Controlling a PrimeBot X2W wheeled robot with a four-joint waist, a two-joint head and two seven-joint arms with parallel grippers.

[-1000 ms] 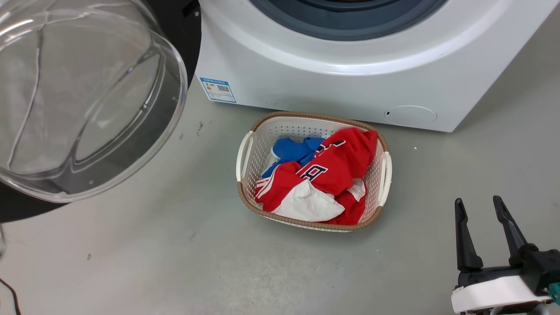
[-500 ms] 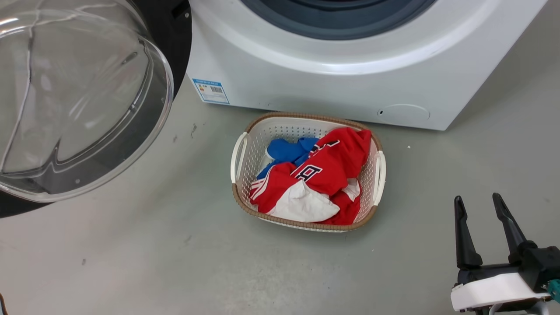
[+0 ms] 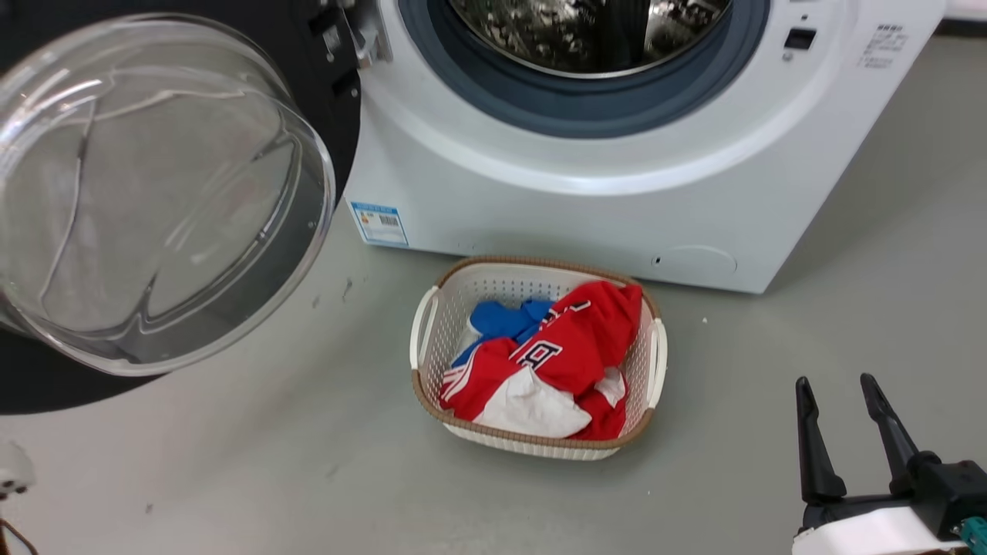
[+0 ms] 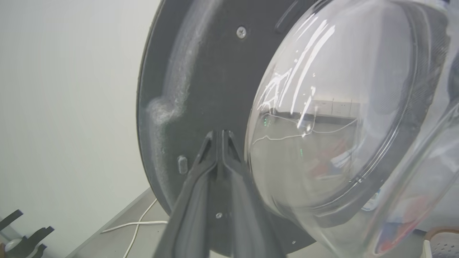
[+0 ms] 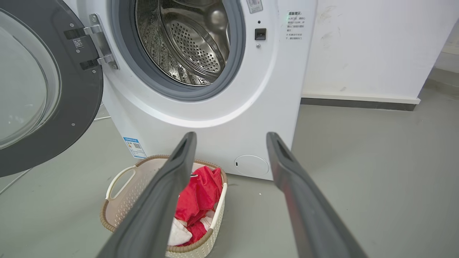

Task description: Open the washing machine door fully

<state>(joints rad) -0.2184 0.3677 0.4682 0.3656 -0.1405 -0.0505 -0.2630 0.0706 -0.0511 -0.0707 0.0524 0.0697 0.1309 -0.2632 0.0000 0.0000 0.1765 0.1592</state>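
**Door open, rim cut off**

The washing machine door stood open left of the washing machine, its black rim cropped at the head view's edge. My left gripper had its fingers pinched together at the door's inner face; touching or not, I couldn't tell. The right gripper gaped wide above grey floor; a white wall stood behind.

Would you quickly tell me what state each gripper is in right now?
Left gripper: closed on nothing, tips at the washing machine door.
Right gripper: open, holding nothing.
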